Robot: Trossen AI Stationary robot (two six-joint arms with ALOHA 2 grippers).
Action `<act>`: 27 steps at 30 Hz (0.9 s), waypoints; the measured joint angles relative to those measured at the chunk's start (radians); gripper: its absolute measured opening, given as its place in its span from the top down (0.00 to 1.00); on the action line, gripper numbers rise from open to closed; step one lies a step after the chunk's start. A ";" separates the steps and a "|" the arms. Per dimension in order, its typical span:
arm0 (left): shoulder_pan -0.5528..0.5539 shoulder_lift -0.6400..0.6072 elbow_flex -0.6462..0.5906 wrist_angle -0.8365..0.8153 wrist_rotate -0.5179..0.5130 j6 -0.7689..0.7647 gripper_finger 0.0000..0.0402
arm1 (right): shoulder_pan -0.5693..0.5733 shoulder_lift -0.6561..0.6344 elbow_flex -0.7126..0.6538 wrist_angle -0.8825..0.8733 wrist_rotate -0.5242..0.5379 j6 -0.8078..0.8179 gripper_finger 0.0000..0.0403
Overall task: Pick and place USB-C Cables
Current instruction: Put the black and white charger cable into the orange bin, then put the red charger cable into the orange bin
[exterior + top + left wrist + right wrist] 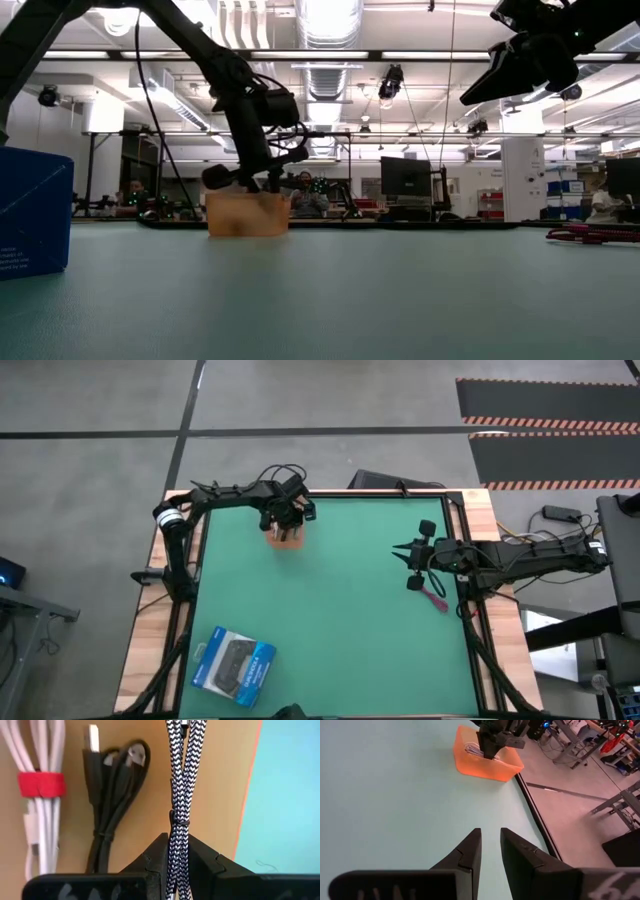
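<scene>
White (37,795), black (112,795), silver cables (181,780) in orange bin (487,762)

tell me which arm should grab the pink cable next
Right. The pink cable lies just beside the right claw, which is nearly shut but free; the left claw is across the table, shut on the silver cable.

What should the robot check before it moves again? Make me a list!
1. Left gripper pinching the silver-grey cable: ok.
2. That cable over the orange tray: ok.
3. White cable and black cable lying in the tray: ok.
4. Pink cable in the tray: not ok, it lies on the table by the right arm.
5. Right gripper empty, held above the mat: ok.
</scene>
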 joint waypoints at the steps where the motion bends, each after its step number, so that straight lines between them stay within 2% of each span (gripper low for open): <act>1: 0.001 0.000 0.000 0.000 0.000 0.003 0.90 | 0.000 0.000 0.000 0.000 0.000 0.000 0.84; 5: 0.001 0.000 0.001 -0.001 0.002 0.010 0.90 | 0.000 0.000 0.000 0.000 0.000 0.000 0.84; 8: 0.001 0.000 0.002 0.000 0.007 0.027 0.84 | 0.000 0.000 0.000 -0.001 0.000 0.000 0.84; 16: 0.003 0.000 0.002 0.000 0.005 0.055 0.58 | 0.000 0.000 0.000 -0.014 0.000 0.004 0.84; 19: 0.004 -0.010 0.002 -0.001 0.043 0.107 0.50 | 0.000 0.000 0.000 -0.022 0.000 0.014 0.84; 22: 0.003 -0.038 0.002 -0.005 0.078 0.183 0.47 | 0.000 0.000 0.000 -0.023 0.000 0.030 0.84; 27: 0.003 -0.112 0.002 -0.016 0.082 0.267 0.46 | 0.000 0.000 0.000 -0.023 0.000 0.093 0.84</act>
